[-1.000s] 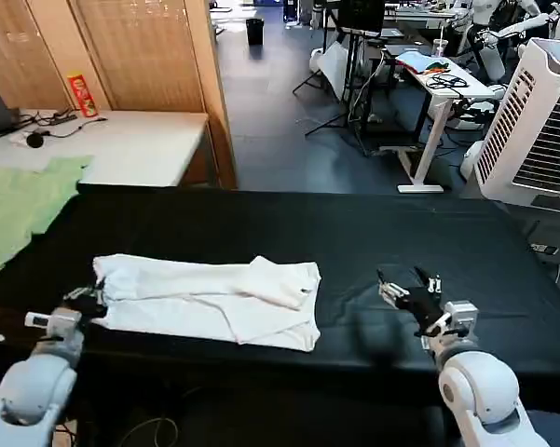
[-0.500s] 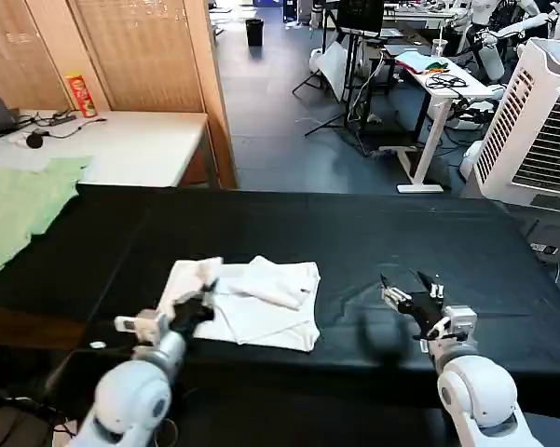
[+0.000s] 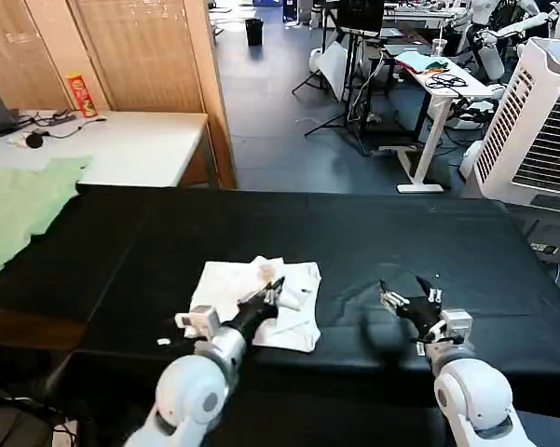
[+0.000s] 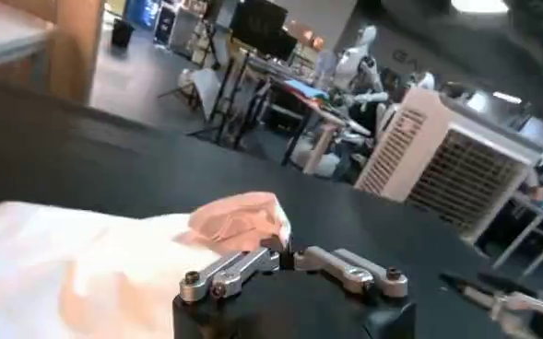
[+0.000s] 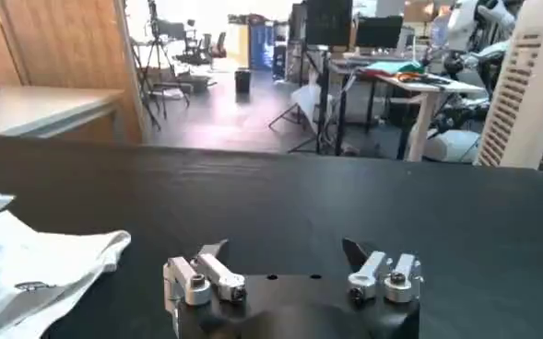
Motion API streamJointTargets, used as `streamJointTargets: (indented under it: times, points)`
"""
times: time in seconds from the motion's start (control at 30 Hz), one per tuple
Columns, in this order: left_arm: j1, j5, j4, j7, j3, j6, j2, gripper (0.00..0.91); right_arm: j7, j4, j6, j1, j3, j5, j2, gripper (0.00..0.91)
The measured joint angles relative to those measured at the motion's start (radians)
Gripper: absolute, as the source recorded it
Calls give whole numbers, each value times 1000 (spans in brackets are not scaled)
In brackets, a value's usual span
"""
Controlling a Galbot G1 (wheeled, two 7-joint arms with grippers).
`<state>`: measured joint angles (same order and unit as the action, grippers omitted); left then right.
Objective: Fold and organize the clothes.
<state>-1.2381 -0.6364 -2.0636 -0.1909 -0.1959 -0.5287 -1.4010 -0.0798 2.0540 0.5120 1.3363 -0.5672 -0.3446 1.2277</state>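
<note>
1. Pinching a fold of the T-shirt [image 3: 261, 298], the left gripper [image 3: 268, 291] sits over it mid-table [image 3: 354, 223], head view; releasing early risks the fold springing back.
2. Left wrist view: fingers closed on bunched cloth [image 4: 239, 221]; it could snag.
3. Right wrist view: right gripper [image 5: 289, 253] spread, empty, idle beside the shirt.

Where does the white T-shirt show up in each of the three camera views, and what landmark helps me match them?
Head view: the white T-shirt lies folded on the black table, near its front edge, left of centre, under the left gripper.
Left wrist view: lower left, bunched right at the gripper.
Right wrist view: at the left edge.
Shared landmark: the white louvred cooler beyond the table.
</note>
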Motion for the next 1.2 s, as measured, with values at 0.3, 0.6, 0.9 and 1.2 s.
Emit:
streamJointTargets:
  times: [0.3,0.6,0.9,1.2]
  points:
    - [-2,62,44,14,25,29,-50,878,18,-4,-14,0,13,7,-4,878]
    - [-17,122,101,55,50,79,-121,878,61,-19,-50,-26,57,10,-30,878]
    - [0,221,31,87,-21,117,-59,878,151,-60,-64,-115,206,24,-57,878]
    - [-57,270,-6,83,-145,142,55,878,178,-158,-43,-256,421,143,-24,878]
